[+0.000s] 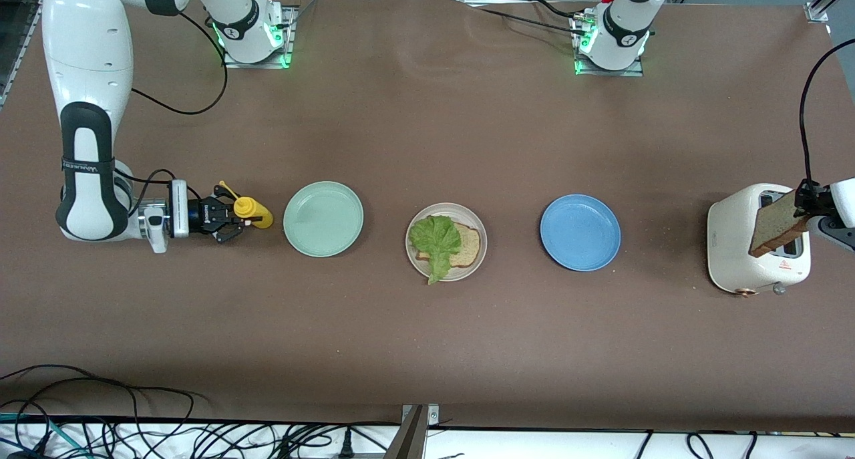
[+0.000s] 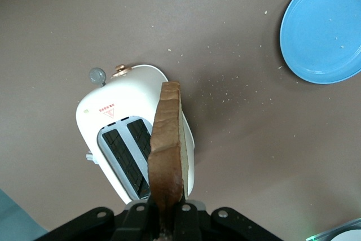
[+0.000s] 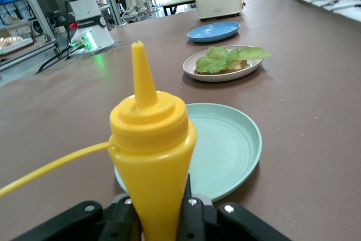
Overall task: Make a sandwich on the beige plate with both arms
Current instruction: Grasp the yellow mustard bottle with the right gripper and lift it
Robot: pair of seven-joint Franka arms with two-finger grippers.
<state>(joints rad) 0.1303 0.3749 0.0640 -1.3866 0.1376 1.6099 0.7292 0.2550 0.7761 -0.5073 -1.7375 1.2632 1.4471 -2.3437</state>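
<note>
Brown toast slice [image 2: 166, 150]: light, crumbly; left gripper [image 2: 166, 218] clamps its edge at toaster's [image 2: 107, 122] two o'clock. My right gripper [image 3: 163, 210] squeezes the soft mustard bottle [image 3: 151, 156].

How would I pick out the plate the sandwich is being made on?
Three round plates sit in a row across the brown table. The beige plate is the middle one, between the mint-green plate and blue plate. Only it holds bread and lettuce.
</note>
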